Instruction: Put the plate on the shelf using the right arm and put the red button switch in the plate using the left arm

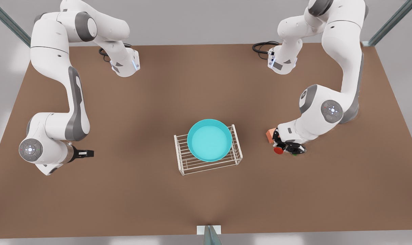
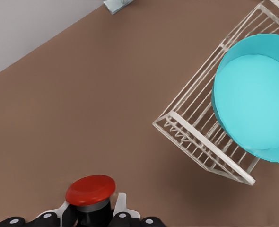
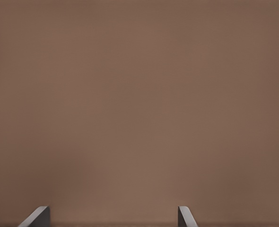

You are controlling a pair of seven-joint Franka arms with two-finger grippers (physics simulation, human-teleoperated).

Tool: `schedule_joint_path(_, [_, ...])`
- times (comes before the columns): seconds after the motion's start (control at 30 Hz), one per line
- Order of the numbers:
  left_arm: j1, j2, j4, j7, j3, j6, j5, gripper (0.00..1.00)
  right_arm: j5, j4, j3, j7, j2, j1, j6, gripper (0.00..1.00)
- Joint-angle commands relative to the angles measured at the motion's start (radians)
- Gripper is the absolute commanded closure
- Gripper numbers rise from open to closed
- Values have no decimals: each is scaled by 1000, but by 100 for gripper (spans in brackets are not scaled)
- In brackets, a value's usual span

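Table [image 1: 206, 85]: brown, flat, bare over most of its top.
Orange cube [image 1: 270, 135]: on the table, toward the front view's right.
Wall [image 1: 206, 20]: grey, behind the table.

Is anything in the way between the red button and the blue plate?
Nothing visible: bare table lies between the red button switch, at the left claw, and the plate on the shelf.

Even, diffuse overhead light fills the scene, with only soft dark shadows on the brown table [image 1: 124, 190] beneath the shelf [image 1: 192, 163], no glare, and slightly smeared, soft-edged rendering throughout.
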Motion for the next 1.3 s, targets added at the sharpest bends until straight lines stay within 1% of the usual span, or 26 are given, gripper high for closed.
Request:
schedule_joint_path(0.0, [1,-1,18,-1086,-75,-250,-73,56,1,0,0,-3,-2,0,-5,0])
schedule_joint_path(0.03, [-1,4,18,-1201,-136,-247,-84,56,2,0,0,-3,-2,0,-5,0])
schedule_joint_path(0.07, [-7,9,18,-1242,-161,-239,-84,56,1,0,0,-2,-2,0,-5,0])
schedule_joint_path(0.1, [-53,19,38,-1320,-167,-214,-85,56,2,2,0,0,-2,0,-5,0])
schedule_joint_path(0.17, [-119,76,64,-1471,-165,-53,-79,56,2,0,0,0,-1,0,-3,0])
schedule_joint_path(0.23, [-174,188,195,-1552,-161,-23,-36,56,2,0,0,0,-1,0,-3,0])
schedule_joint_path(0.27, [-180,216,219,-1567,-161,16,-24,56,2,0,0,0,-1,0,-3,0])
schedule_joint_path(0.43, [-182,288,226,-1586,-152,206,31,56,8,0,0,0,-1,0,-2,0])
schedule_joint_path(0.5, [-225,309,228,-1673,-147,326,31,56,8,0,0,0,-1,0,-3,0])
schedule_joint_path(0.53, [-228,314,232,-1673,-147,344,31,42,8,2,0,0,-1,0,-3,0])
schedule_joint_path(0.57, [-229,314,232,-1673,-147,364,31,0,8,0,0,-2,-1,0,-3,0])
schedule_joint_path(0.6, [-229,314,231,-1655,-147,364,33,0,8,0,0,-2,-2,0,-5,0])
schedule_joint_path(0.67, [-220,309,231,-1597,-141,338,34,0,8,0,0,-2,-1,0,-3,0])
schedule_joint_path(0.73, [-190,295,232,-1500,-147,185,63,0,8,0,1,0,-1,0,-3,0])
schedule_joint_path(0.77, [-167,273,239,-1413,-150,42,63,0,10,0,0,0,-1,0,-3,0])
schedule_joint_path(0.83, [-154,177,269,-1146,-147,-294,271,0,10,1,0,1,-1,0,-2,0])
schedule_joint_path(0.87, [-130,138,269,-1092,-147,-395,332,0,10,0,0,1,-1,0,0,0])
schedule_joint_path(0.9, [-68,113,277,-1019,-148,-466,324,0,10,0,0,1,-1,0,0,0])
schedule_joint_path(0.93, [-15,102,277,-890,-155,-529,323,0,10,2,0,1,-1,0,0,0])
schedule_joint_path(1.07, [133,75,292,-695,-161,-558,298,0,8,0,1,0,-1,0,2,0])
schedule_joint_path(1.1, [81,73,312,-580,-90,-616,297,0,8,0,1,0,-1,0,2,0])
schedule_joint_path(1.13, [-197,20,352,-423,348,-648,93,0,8,0,0,0,-1,0,-2,0])
schedule_joint_path(1.17, [-263,-51,276,-324,514,-586,-49,0,8,0,1,-2,-1,0,-2,0])
schedule_joint_path(1.2, [-263,-281,-106,-270,528,-282,-59,0,8,1,1,0,-1,0,-2,0])
schedule_joint_path(1.23, [-266,-373,-260,-261,548,-176,-61,0,10,2,1,0,-1,0,-2,0])
schedule_joint_path(1.27, [-265,-358,-231,-267,534,-185,-50,0,10,0,1,0,-1,0,0,0])
